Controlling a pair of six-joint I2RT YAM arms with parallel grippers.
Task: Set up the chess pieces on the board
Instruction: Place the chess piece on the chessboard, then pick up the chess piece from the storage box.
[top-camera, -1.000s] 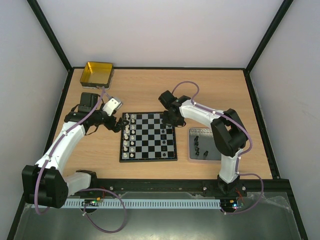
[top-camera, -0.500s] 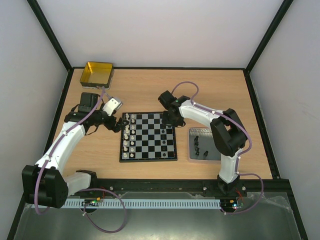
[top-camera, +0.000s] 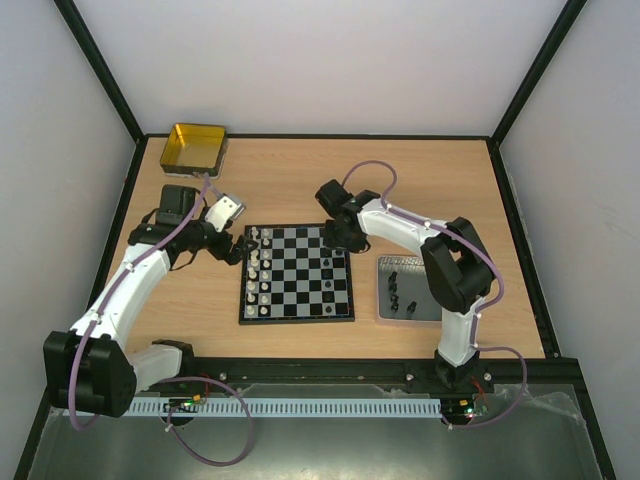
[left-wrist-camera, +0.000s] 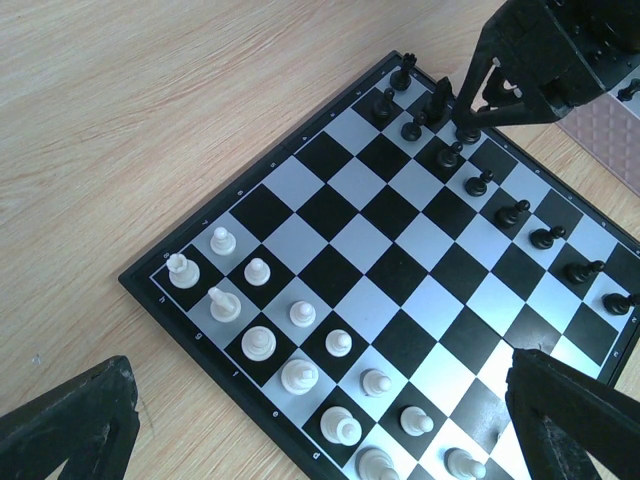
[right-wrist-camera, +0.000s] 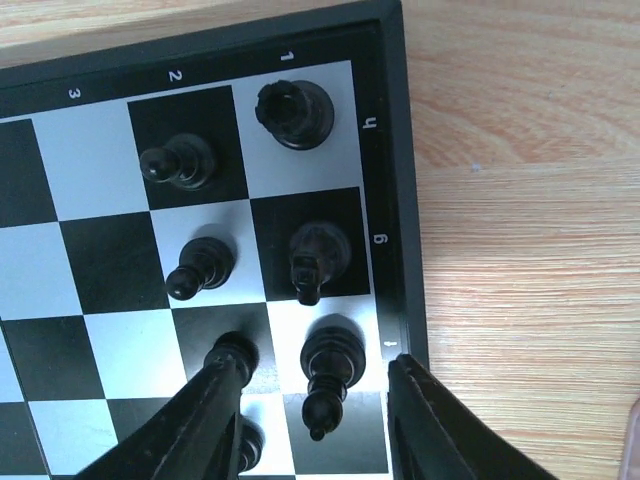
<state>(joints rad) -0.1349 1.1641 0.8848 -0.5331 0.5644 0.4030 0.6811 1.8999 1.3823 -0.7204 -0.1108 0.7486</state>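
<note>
At board's (top-camera: 297, 272) 1 o'clock corner, parted right hand (right-wrist-camera: 312, 410) straddles glossy black piece (right-wrist-camera: 330, 360). Clearance shows only in wrist view; left hand (left-wrist-camera: 320, 415) wide.

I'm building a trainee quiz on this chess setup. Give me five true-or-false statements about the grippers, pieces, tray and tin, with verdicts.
1. The right gripper is shut tight. False: its fingers stand apart on either side of a black piece at the edge of the board.
2. The left gripper holds nothing. True.
3. The grey tray has black pieces on it. True.
4. The yellow tin sits on the board. False: it stands at the far left corner of the table, apart from the board.
5. White pieces stand on the board's side nearest the left arm. True.
</note>
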